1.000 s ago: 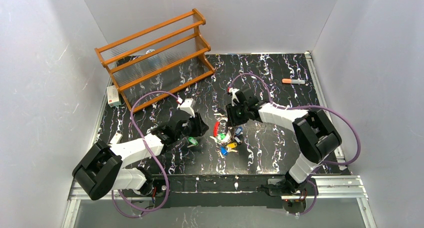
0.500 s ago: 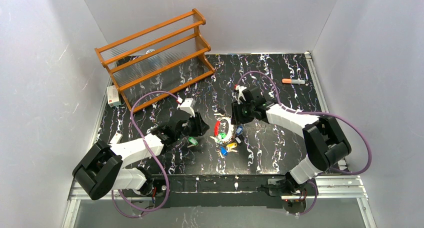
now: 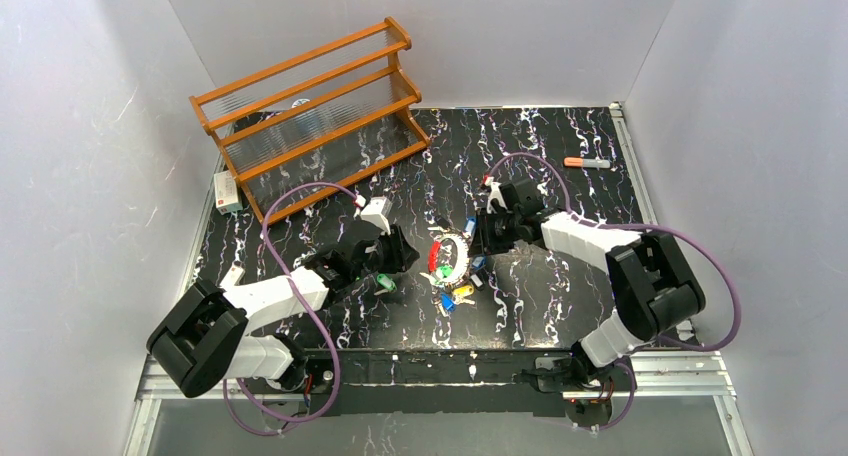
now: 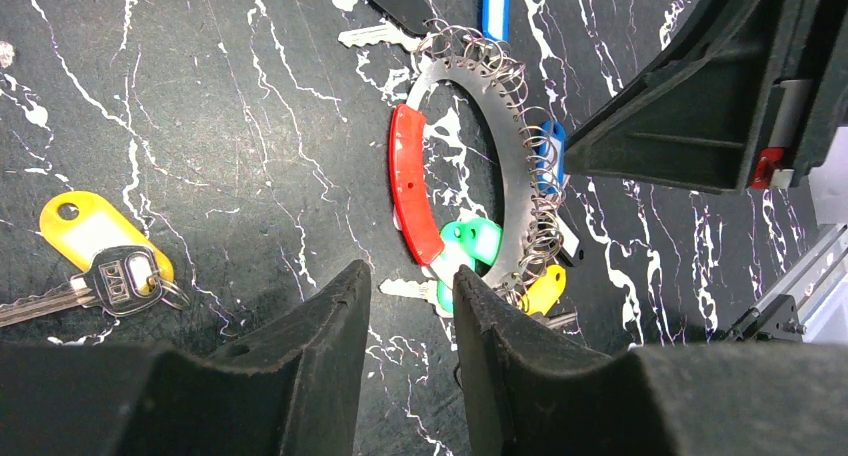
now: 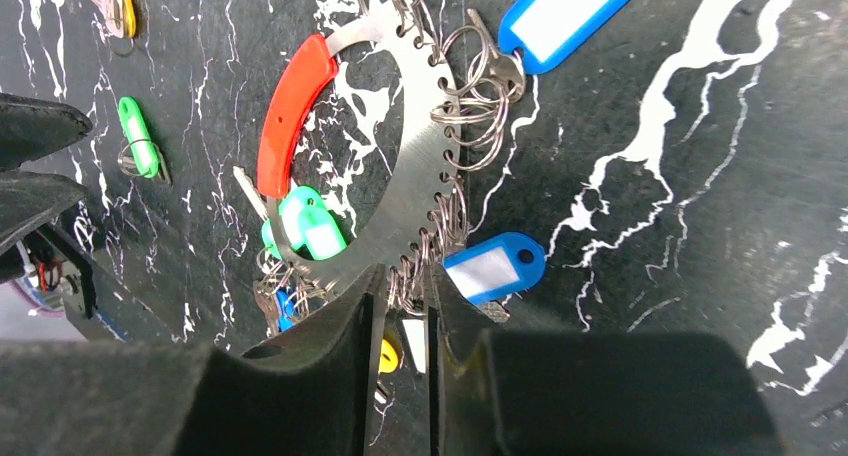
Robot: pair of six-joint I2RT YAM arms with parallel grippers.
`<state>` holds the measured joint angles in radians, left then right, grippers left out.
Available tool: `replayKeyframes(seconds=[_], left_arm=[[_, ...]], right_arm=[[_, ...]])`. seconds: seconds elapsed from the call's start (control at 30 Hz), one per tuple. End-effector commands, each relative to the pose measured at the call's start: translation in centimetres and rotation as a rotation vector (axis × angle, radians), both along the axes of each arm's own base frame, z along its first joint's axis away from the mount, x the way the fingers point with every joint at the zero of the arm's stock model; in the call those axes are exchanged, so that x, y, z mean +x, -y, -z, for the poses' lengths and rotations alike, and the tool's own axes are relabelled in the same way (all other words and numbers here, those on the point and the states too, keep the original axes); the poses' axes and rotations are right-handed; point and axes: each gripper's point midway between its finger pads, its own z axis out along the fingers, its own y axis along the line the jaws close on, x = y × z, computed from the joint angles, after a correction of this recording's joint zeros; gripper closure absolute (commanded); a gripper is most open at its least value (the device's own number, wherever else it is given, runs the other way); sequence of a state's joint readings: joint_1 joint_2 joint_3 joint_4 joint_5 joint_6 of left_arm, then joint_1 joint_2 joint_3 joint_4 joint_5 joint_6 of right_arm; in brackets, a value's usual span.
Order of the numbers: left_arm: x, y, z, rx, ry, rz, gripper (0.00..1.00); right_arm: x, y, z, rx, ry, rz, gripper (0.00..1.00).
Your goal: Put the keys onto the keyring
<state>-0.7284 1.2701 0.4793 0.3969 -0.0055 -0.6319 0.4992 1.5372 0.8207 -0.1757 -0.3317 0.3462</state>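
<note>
— Where is the keyring (image 4: 507, 156)?

— It lies flat on the table (image 3: 560, 306), between the two grippers. It is a metal band with a red arc (image 4: 412, 196) on the side nearer the left arm. Small wire rings line its outer edge on the side toward the right arm

— And the keys?

— Most are gathered at the ring. Two green tags (image 4: 472, 244) lie inside the band, by the lower end of the red arc. Two blue tags (image 5: 495, 268) hang off the wire rings on the outside. A yellow tag and another blue one sit at the ring's near edge. Two keys lie apart from it: a yellow key (image 4: 95, 238) and a green key (image 5: 140, 136), both on the left arm's side

— What is the left gripper (image 4: 412, 276) doing?

— It is low over the table just beside the red arc. Its jaws are a little apart with nothing between them. A silver key blade lies on the table right at their mouth

— The right gripper (image 5: 403, 276)?

— It is at the opposite edge of the ring. Its jaws are parted by only a thin slit, and the tips meet the cluster of wire rings on the band. Table shows through the slit. Whether the tips are pinching a wire ring or the band cannot be told

— Anything else on the table?

— A wooden rack (image 3: 310, 116) stands at the far left and a marker (image 3: 587, 162) lies at the far right, both well apart from the ring
</note>
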Motion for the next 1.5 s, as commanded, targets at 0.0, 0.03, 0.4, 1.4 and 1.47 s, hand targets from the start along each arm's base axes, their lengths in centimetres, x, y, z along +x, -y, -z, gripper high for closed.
replayKeyframes(seconds=[0.0,0.03,0.4,1.4,1.47], left_arm=[[-0.1,0.0,0.0,-0.004,0.003,0.004,0.65],[-0.1,0.0,-0.1,-0.005,0.004,0.004,0.65],[-0.1,-0.1,-0.1,0.001,0.006,0.007,0.65],[-0.3,-0.4,0.2,0.011,0.002,0.003,0.64],[-0.2,-0.4,0.1,0.01,0.005,0.002,0.64]], right_arm=[[0.0,-1.3,0.1,0.067,-0.026,-0.016,0.73],[0.1,-1.4,0.2,0.07,-0.027,-0.019,0.73],[0.7,-1.9,-0.2,0.081,-0.004,-0.049,0.76],[1.2,-0.5,1.2,0.006,-0.01,0.036,0.83],[1.1,-0.8,1.3,0.018,-0.021,0.031,0.83]])
